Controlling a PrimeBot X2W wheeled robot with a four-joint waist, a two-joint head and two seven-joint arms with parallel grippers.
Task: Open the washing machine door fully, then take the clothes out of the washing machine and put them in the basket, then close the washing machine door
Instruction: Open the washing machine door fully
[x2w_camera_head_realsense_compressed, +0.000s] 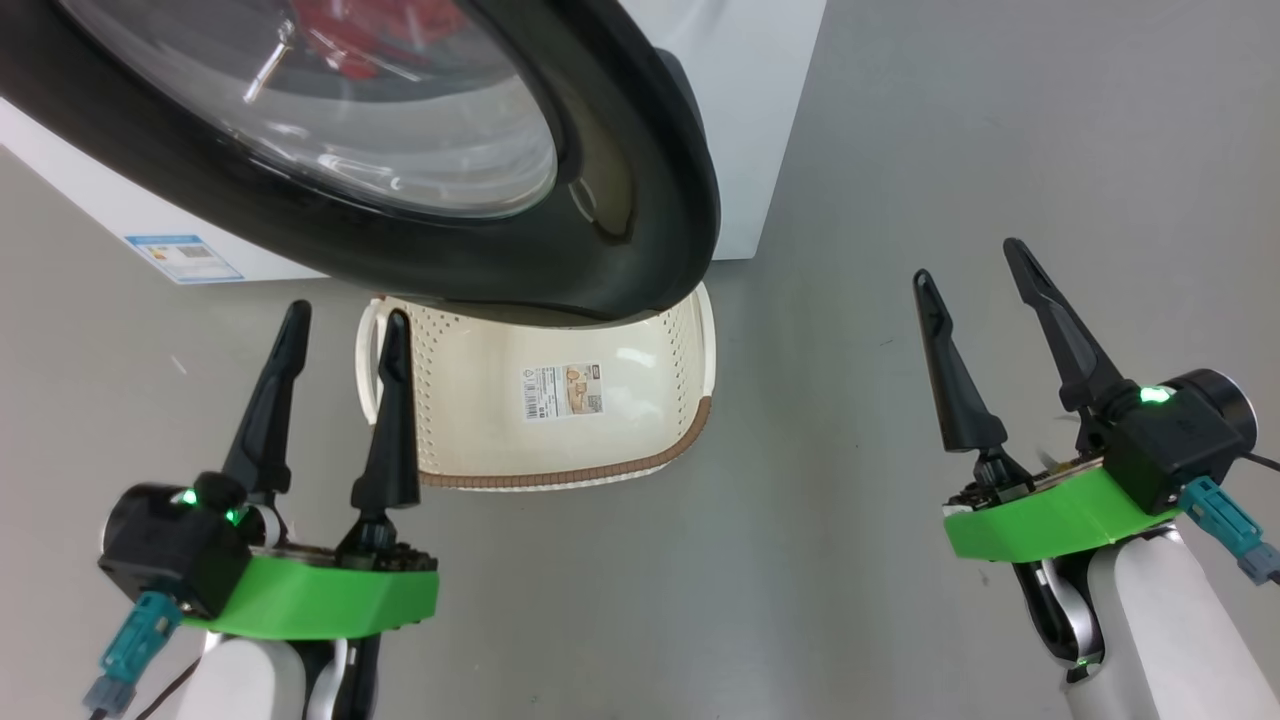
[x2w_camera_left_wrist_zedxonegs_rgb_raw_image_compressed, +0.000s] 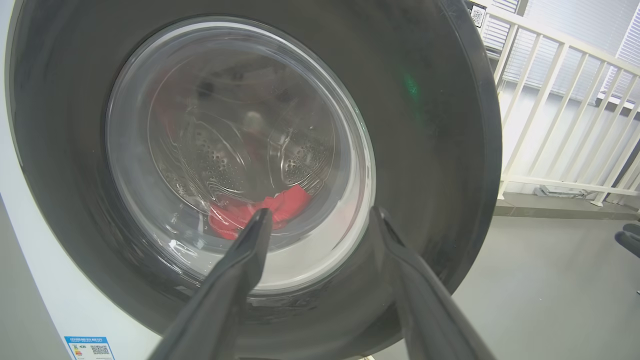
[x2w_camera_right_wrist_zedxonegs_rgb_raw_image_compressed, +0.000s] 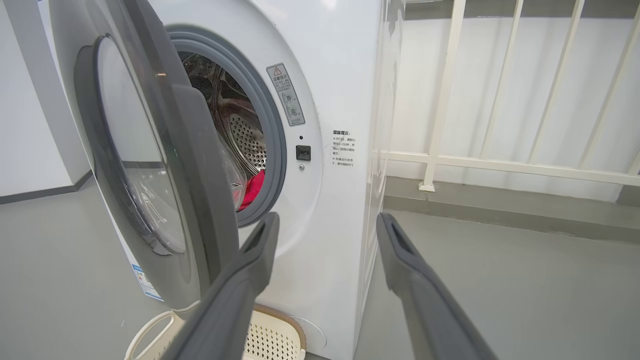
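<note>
My left gripper and right gripper hang near, fingers spread, both w/o load, I think ready to reach. Farther, the basket sits under the washing machine door, which is only partly open. Probably this is so the clothes, far inside the washing machine, drop a short way.

A smooth grey floor spreads across the room, faintly scuffed. Along its far side stands a white railing with upright bars and a low cross rail, its posts set on a raised grey kerb. Behind the bars is a pale wall. At the floor's left edge a white wall meets it with a dark skirting strip. The left wrist view shows slatted blinds beyond the railing. A dark rounded thing at that view's right edge is too cropped to identify.
</note>
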